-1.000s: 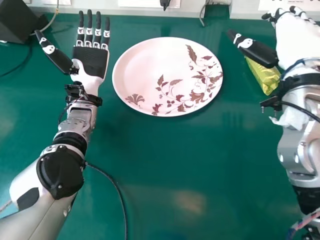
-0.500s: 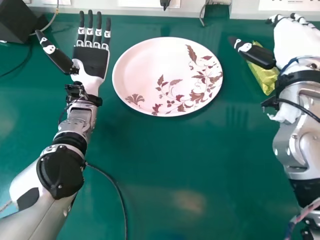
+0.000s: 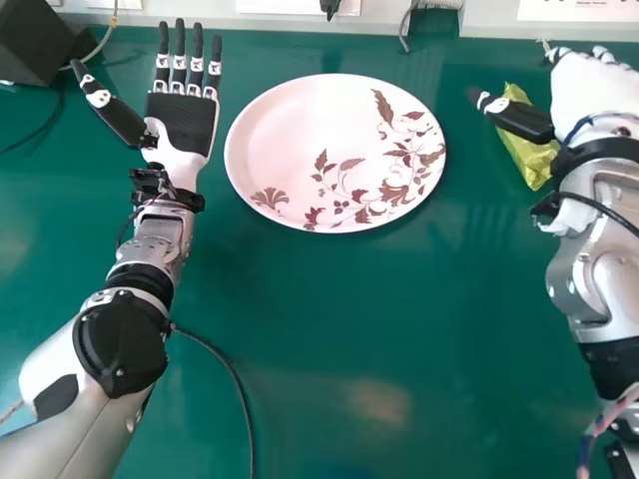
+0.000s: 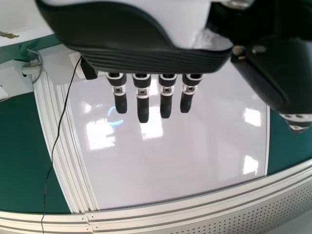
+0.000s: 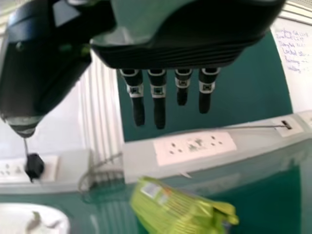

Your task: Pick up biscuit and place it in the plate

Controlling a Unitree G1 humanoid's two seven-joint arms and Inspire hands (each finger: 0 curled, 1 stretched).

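The fingers (image 5: 158, 109) of your right hand (image 3: 597, 95) are pointing straight and standing wide, well to the right of the plate (image 3: 300, 125), and they are gripping nothing. That hand's thumb (image 3: 521, 118) is sticking out toward the plate and crossing over part of the biscuit (image 3: 529, 158) in the head view; whether the two are touching, you cannot tell. The biscuit, in its shiny yellow-green wrapper, is lying on the bench (image 3: 329, 309) to the right of the plate, between the plate and your right hand, and is tilting at a slant.

The fingers of your left hand (image 3: 183, 125) are also spreading straight and empty, just to the left of the plate. Its dark palm is facing up, and its thumb is angling away from the plate.

The plate is sitting flat on the bench, showing brown leaves and flowers along its right and near sides. To the left of the plate and nearer you, a black cable (image 3: 238, 384) is curving beside your left arm. Well to the left of the plate, toward the far edge, a black box (image 3: 30, 45) is resting. Beyond the plate, a white socket strip (image 5: 195, 146) is running, and a black plug (image 3: 329, 6) is showing there.
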